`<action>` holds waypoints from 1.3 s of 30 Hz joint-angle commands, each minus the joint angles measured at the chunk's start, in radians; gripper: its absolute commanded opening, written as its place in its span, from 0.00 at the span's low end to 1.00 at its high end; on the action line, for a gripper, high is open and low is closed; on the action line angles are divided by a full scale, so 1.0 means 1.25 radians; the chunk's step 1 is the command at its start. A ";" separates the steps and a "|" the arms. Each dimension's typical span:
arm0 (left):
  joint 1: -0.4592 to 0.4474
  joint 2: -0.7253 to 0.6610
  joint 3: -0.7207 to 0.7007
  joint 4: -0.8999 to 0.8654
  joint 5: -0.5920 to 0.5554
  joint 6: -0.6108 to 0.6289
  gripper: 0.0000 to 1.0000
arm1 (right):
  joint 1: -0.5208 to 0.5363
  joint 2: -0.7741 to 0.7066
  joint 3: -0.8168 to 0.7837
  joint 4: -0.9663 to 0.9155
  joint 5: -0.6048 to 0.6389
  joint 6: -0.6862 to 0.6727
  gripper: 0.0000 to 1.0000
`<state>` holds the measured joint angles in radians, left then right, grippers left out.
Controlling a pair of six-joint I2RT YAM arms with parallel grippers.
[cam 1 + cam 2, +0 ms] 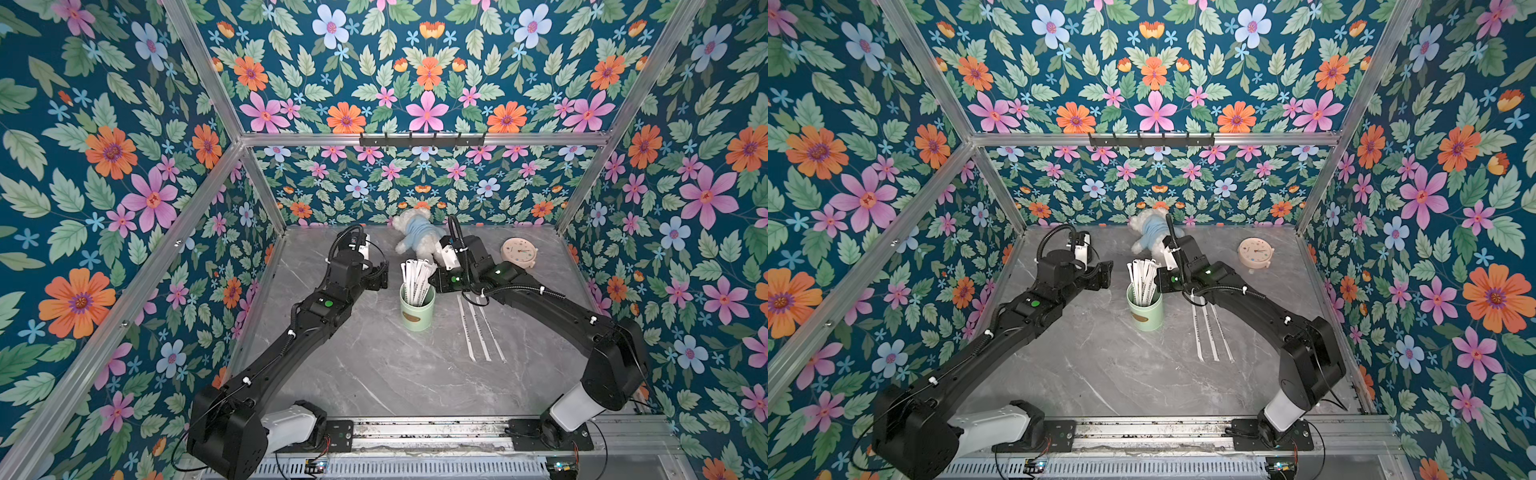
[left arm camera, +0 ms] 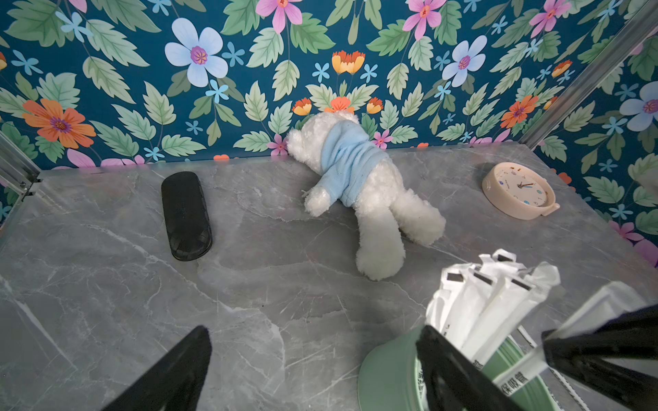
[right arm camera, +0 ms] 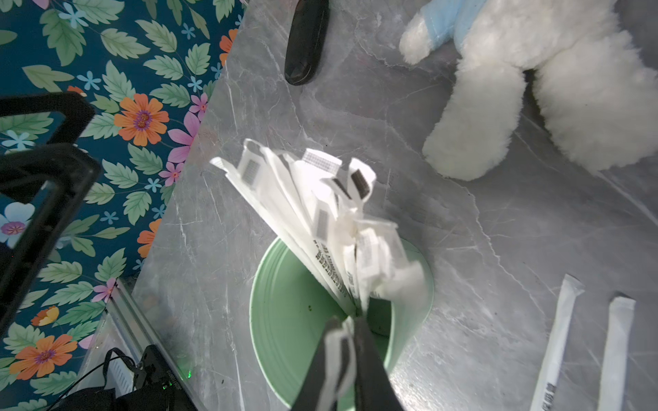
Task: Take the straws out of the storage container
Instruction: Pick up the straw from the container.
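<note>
The left claw (image 2: 315, 338) gapes wide; the right claw (image 3: 350, 322) is pinched together.

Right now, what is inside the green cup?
A bundle of white wrapped straws stands in the green cup, leaning against one side, the right claw closed on a single straw near the rim. Their lower ends and the cup's bottom beneath them are hidden.

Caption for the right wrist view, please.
Right gripper closed on one of the straws standing in the mint-green cup, two loose straws lying on the marble table beside it.
</note>
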<state>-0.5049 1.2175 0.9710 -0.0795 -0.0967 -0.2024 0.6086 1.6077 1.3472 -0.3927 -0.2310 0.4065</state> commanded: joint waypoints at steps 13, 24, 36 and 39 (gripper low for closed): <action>0.001 -0.001 0.000 0.002 -0.006 0.010 0.92 | 0.005 -0.032 0.054 -0.065 0.022 -0.042 0.12; 0.001 -0.001 -0.001 0.002 -0.006 0.010 0.92 | 0.004 -0.049 0.135 -0.151 0.040 -0.088 0.11; 0.000 0.001 -0.003 0.002 -0.009 0.011 0.92 | 0.005 -0.073 0.216 -0.236 0.063 -0.121 0.11; 0.000 0.003 -0.003 0.002 -0.009 0.011 0.92 | 0.005 -0.078 0.247 -0.263 0.063 -0.130 0.11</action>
<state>-0.5045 1.2198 0.9710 -0.0795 -0.0998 -0.2020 0.6132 1.5223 1.6295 -0.6773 -0.1623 0.2661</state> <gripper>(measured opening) 0.925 0.110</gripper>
